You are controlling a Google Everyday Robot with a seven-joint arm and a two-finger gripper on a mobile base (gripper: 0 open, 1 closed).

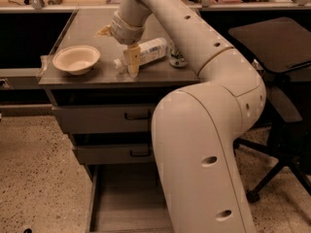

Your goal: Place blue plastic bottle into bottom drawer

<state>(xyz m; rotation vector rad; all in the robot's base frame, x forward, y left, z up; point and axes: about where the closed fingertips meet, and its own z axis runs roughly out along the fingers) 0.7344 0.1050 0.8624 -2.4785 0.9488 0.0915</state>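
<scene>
- Camera view, at the grey cabinet: my gripper [131,68] points down onto the cabinet top [97,77], right at the capped end of the blue plastic bottle [151,51].
- Blue plastic bottle: it lies on its side on the cabinet top, white cap toward the front-left, label end angled back toward my arm [209,57].
- Grip: my gripper is wide open, not closed on the bottle's neck; it touches or nearly touches the bottle, and the bottle rests on the surface, not lifted.
- Neighbours: a pale bowl [76,59] sits well apart to the left; a can [178,58], partly hidden behind my arm, stands just beside the bottle's far end.
- Target: the bottom drawer [121,203] is pulled out below the two closed drawers, its grey floor showing.
- Step in hand, as I judge it: the pick, with the placing not yet begun.
- Next move, as I judge it: secure the bottle near its neck, lift it off the top without nudging the can, carry it out past the front edge, then lower it into the open drawer before letting go.
</scene>
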